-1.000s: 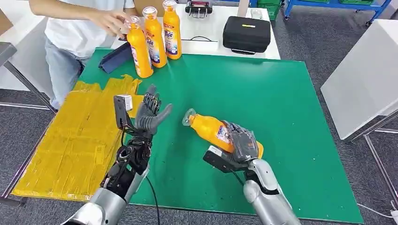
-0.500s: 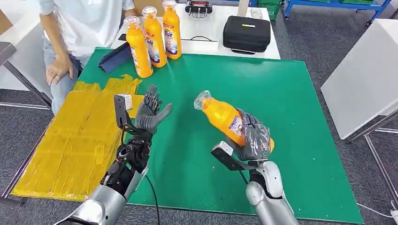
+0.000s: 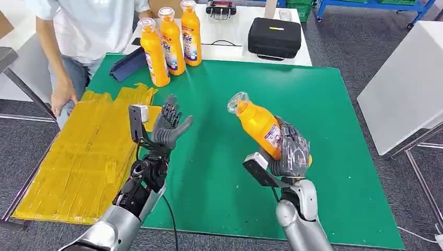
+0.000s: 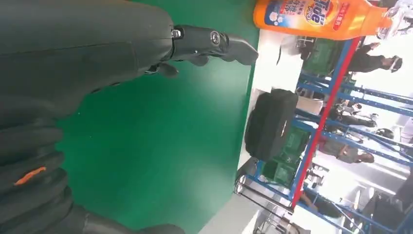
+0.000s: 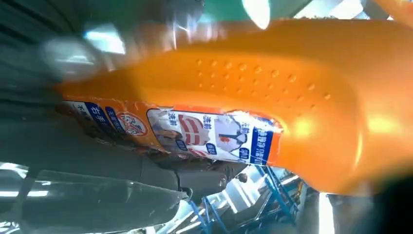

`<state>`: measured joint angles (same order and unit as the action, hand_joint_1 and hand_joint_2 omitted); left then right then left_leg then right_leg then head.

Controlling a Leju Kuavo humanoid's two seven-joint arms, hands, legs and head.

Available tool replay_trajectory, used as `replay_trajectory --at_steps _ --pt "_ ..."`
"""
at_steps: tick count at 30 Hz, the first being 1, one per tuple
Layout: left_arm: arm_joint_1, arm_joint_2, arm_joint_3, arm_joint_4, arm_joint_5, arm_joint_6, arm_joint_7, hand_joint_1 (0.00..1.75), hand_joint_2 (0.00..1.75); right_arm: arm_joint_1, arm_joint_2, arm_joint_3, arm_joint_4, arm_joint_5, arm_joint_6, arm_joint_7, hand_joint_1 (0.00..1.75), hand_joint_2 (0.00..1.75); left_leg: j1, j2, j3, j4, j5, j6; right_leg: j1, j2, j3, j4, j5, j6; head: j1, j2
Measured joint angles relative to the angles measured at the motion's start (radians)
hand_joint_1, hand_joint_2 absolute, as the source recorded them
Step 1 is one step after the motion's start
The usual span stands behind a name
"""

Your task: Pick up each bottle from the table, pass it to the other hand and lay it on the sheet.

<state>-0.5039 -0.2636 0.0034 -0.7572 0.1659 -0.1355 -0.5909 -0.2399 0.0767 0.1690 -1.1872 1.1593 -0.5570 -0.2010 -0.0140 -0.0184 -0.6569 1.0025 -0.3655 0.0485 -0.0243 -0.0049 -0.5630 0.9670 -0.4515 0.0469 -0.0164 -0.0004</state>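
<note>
Bottle in hand: orange bottle (image 3: pixel 259 127) raised above the green mat (image 3: pixel 324 110), tilted, clear cap pointing up and to the far left; its label shows close up from the right wrist.
Right hand: right hand (image 3: pixel 290 150) wraps its fingers around the lower half of that bottle, over the right part of the mat.
Left hand: left hand (image 3: pixel 170 125) is upright near the mat's left edge, palm turned toward the bottle, fingers spread and holding nothing.
Gap: the two hands are apart, bottle between them but nearer the right.
Sheet: yellow sheet (image 3: pixel 78 157) lies on the left of the table, nothing on it.
Standing bottles: three bottles (image 3: pixel 170 42) upright in a row at the far left.
Black case: black case (image 3: pixel 275 36) on the white table beyond.
Person: person (image 3: pixel 89 26) at the far left, one hand hanging by the sheet's corner.
</note>
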Motion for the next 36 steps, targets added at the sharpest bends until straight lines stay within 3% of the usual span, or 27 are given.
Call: replay_trajectory --at_steps 11,24,36 --pt "0.0 -0.018 -0.024 0.0 -0.008 -0.056 0.014 0.0 1.75 -0.038 0.014 -0.04 0.055 -0.053 -0.016 -0.031 1.75 1.75 0.0 0.0 0.0 0.0 0.0 0.0 0.0 0.0 0.0 0.0 0.0 0.0 0.0 0.0" --pt "0.001 -0.039 -0.079 -0.033 -0.004 -0.106 0.029 0.0 1.75 -0.279 0.047 -0.098 0.473 -0.219 -0.055 -0.177 1.75 1.75 0.0 0.0 0.0 0.0 0.0 0.0 0.0 0.0 0.0 0.0 0.0 0.0 0.0 0.0" --pt "0.0 -0.047 -0.101 -0.037 -0.002 -0.135 0.029 0.0 1.75 -0.359 0.098 -0.099 0.619 -0.226 0.0 -0.198 1.75 1.75 0.0 0.0 -0.001 0.0 0.0 0.0 0.0 0.0 0.0 0.0 0.0 0.0 0.0 0.0"
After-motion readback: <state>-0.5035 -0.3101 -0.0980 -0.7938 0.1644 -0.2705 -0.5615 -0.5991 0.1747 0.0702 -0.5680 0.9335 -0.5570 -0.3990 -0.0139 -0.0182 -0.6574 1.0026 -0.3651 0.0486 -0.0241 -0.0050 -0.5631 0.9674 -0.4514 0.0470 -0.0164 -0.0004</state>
